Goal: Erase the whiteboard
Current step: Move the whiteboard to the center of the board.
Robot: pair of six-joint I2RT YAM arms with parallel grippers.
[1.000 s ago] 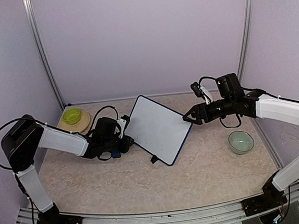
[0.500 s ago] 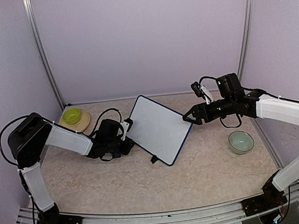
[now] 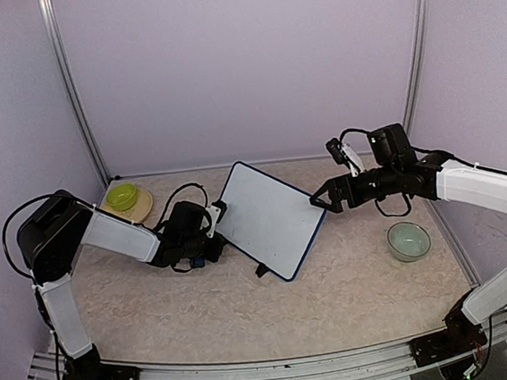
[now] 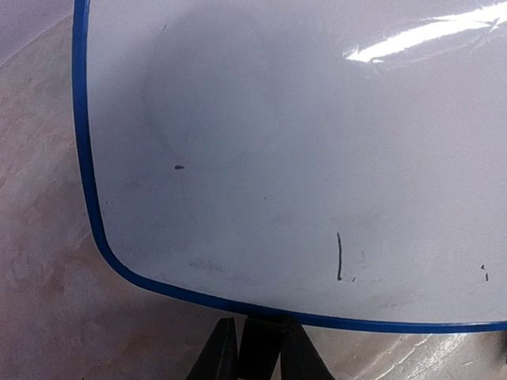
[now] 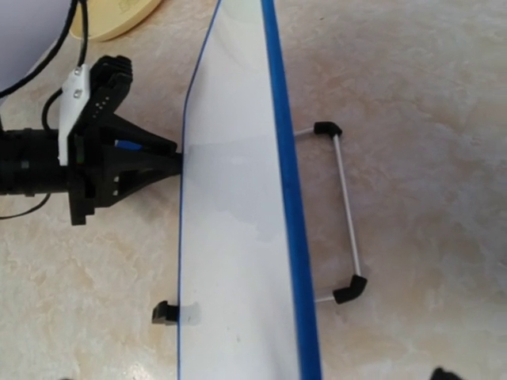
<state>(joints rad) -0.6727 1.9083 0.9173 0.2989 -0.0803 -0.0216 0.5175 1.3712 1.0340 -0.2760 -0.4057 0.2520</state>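
Whiteboard (image 3: 270,217) propped up; left claw (image 3: 219,240) closed at edge, right claw (image 3: 319,199) spread wide.

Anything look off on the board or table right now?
The whiteboard carries leftover marker: a short black stroke near its lower edge and a small speck toward the left. Nothing looks spilled or damaged.

White whiteboard (image 3: 269,215) framed dark blue; beige marbled table (image 3: 353,293); pale green bowl (image 3: 408,241).
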